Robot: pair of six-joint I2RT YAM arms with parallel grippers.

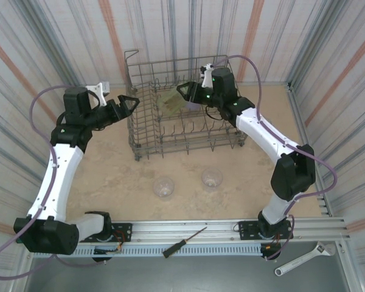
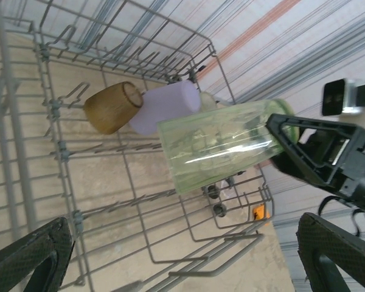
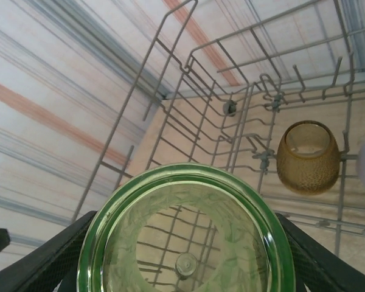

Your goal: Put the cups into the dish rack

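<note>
While 2 clear cups [image 1: 164,187] are left outside the rack [image 1: 140,131], at least 2 are loaded; a green cup [image 3: 182,237] is clamped by the right gripper [image 1: 190,92]; the left gripper [image 1: 126,103] is spread.

two clear cups [image 1: 164,187], one green [image 2: 222,146], one amber [image 2: 112,107], one lilac [image 2: 167,106], one rack [image 1: 134,125]

Your grey wire dish rack [image 1: 182,121] stands at the far side of the table, tines upright. Inside it, an amber-brown cup [image 2: 112,107] stands upside down among the tines with a lilac cup [image 2: 167,106] beside it. A pale shape just behind the lilac one may be another cup. The translucent yellow-green cup [image 2: 222,143] hangs on its side over the rack, clamped in your right gripper [image 1: 190,92]. A left clear cup [image 1: 164,187] and a right clear cup [image 1: 212,178] sit on the table before the rack, apart from each other.
</note>
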